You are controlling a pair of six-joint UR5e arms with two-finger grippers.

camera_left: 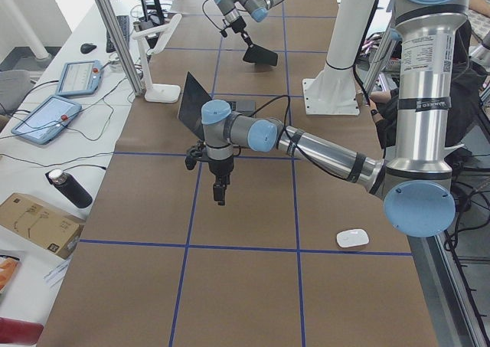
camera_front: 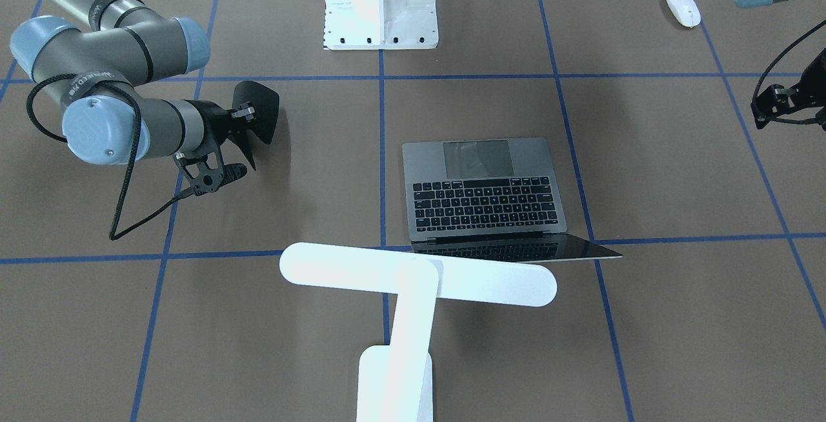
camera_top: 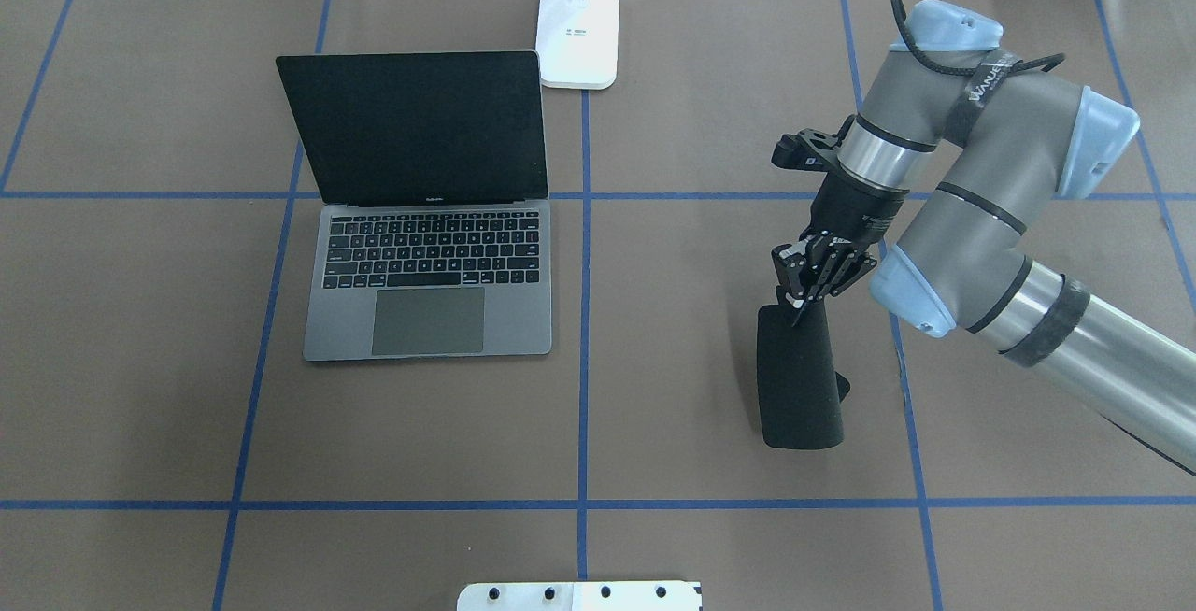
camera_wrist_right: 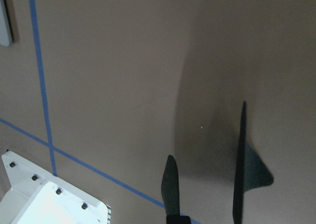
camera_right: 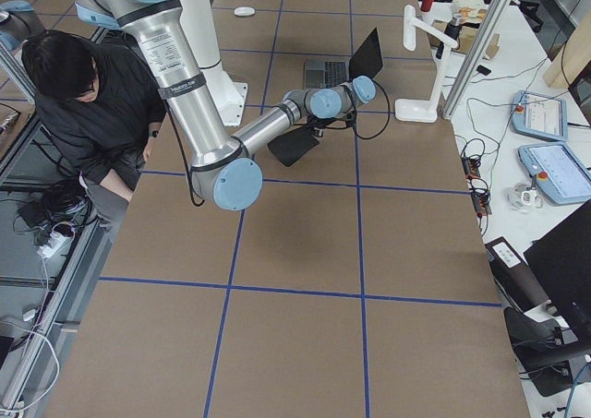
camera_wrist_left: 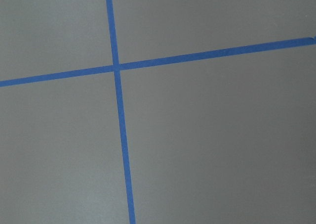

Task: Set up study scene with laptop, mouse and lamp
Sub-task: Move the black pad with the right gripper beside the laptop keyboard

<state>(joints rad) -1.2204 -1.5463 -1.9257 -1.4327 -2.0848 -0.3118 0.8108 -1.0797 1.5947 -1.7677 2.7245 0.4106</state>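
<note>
right tool (camera_top: 804,298) clamps the black pad (camera_top: 797,387), tilted near the tabletop (camera_top: 654,359); left tool (camera_left: 220,198): wide open. laptop (camera_top: 430,312) sits open by the far edge, mouse (camera_front: 683,9) near the robot's edge. next, likely: lay pad flat.

Two dark blades (camera_wrist_right: 170,184) overhang brown table (camera_wrist_right: 123,61) near white plate (camera_wrist_right: 44,199).

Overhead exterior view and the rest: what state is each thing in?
Space-grey metal laptop: open, screen dark.
White T-shaped desk lamp: upright.
Glossy white oval mouse: lying flat, ungripped.
Flat black square pad: gripped, tilted.
Right end effector: shut on pad.
Left end effector: hovering; wide open.
</note>
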